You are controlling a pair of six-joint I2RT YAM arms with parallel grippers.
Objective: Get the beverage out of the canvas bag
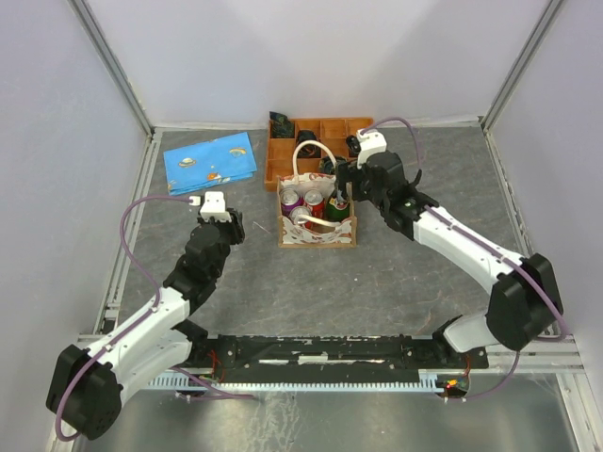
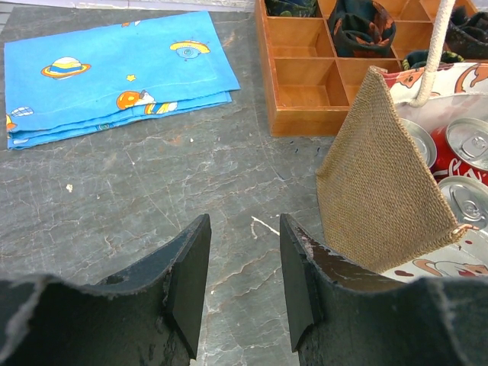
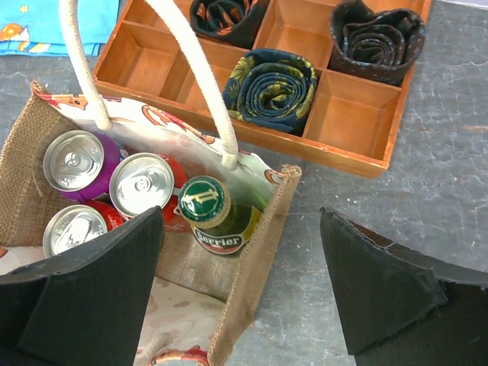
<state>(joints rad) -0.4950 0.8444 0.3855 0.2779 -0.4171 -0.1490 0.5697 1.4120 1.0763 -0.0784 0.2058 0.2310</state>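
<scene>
Right arm's the closer one here, bottle nearly straight below it

The canvas bag sits mid-surface toward the far edge, just on the near side of the wooden tray. Three cans and a green bottle stand upright inside it, tops up. The right end effector hovers over the bag's right end, fingers spread wide and holding nothing, cap almost between them, so I'd guess a straight drop. The left end effector is released too, raised off to the left of the bag, farther from the bottle.
</scene>
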